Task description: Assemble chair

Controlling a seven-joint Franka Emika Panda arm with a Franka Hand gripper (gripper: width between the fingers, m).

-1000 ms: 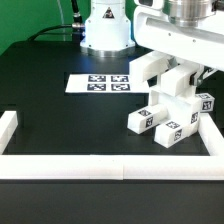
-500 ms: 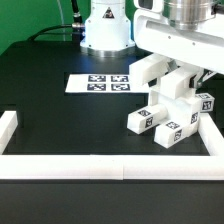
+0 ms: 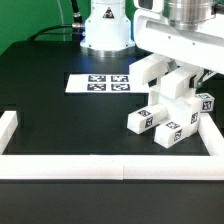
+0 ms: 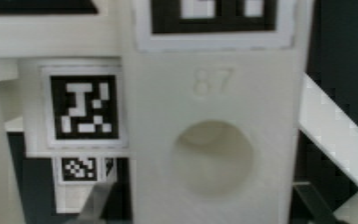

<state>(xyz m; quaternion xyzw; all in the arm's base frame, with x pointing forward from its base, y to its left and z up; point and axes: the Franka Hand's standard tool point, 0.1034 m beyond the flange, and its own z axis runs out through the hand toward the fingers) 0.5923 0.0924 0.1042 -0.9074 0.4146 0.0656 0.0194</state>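
Where the table's near edge runs, a long white border rail (image 3: 100,168) of smooth plastic fences the matte black table (image 3: 60,120). Just behind it, toward the exterior view's right, the blocky white chair parts (image 3: 168,133) cluster, with square black-and-white tags (image 3: 143,121) on their faces. Directly above them the gripper (image 3: 182,82) has its jaws drawn narrow, clamped on an upright chair slab (image 3: 170,98). The wrist view shows that slab's flat face with a round recess (image 4: 211,150). Farther back lies the thin marker board (image 3: 100,83).
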